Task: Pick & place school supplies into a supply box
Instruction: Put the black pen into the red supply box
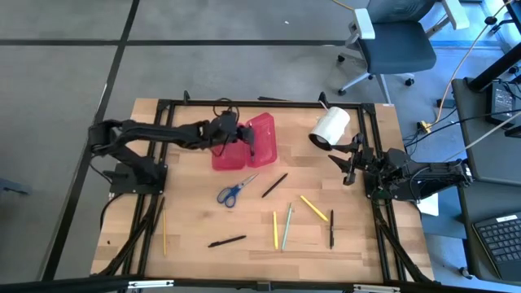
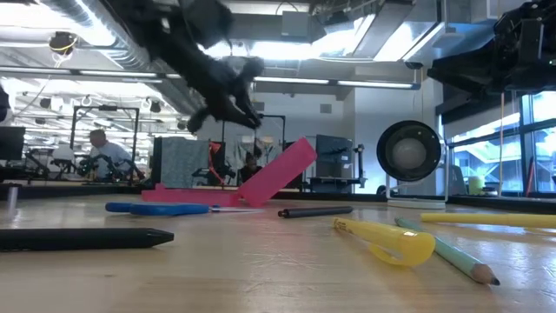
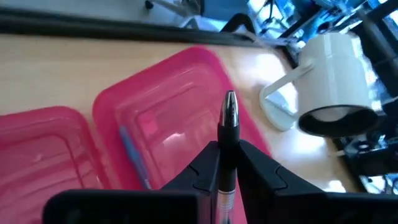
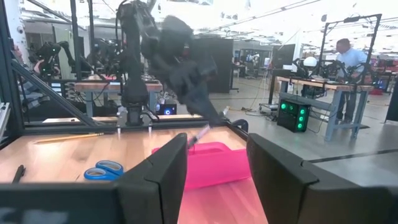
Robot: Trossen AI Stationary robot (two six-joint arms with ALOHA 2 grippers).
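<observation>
The pink translucent supply box (image 1: 232, 155) lies open at the table's far middle, with one half (image 3: 174, 118) tilted up. A thin blue thing (image 3: 132, 155) lies inside it. My left gripper (image 1: 244, 140) is above the box, shut on a silver-tipped pen (image 3: 228, 134). Blue-handled scissors (image 1: 234, 192), black pens (image 1: 274, 185) (image 1: 226, 241) (image 1: 331, 229), a yellow pen (image 1: 313, 207) and yellow and green pencils (image 1: 280, 229) lie flat on the table nearer the front. My right gripper (image 4: 214, 177) is open and empty at the table's right, next to the white lamp (image 1: 330, 128). My left gripper pinches the pen's barrel (image 3: 226, 177) between its two fingers (image 3: 202, 168). The pen lies along the fingers and its tip (image 3: 229, 104) sticks out past them. The pen slants down toward the table's front over the box (image 4: 200, 135) and is lifted clear of it.
The white lamp stands just right of the box. A yellow pencil (image 1: 164, 228) lies near the table's front left. A black frame (image 1: 269, 104) runs round the table's edges. People and benches show in the room beyond the table.
</observation>
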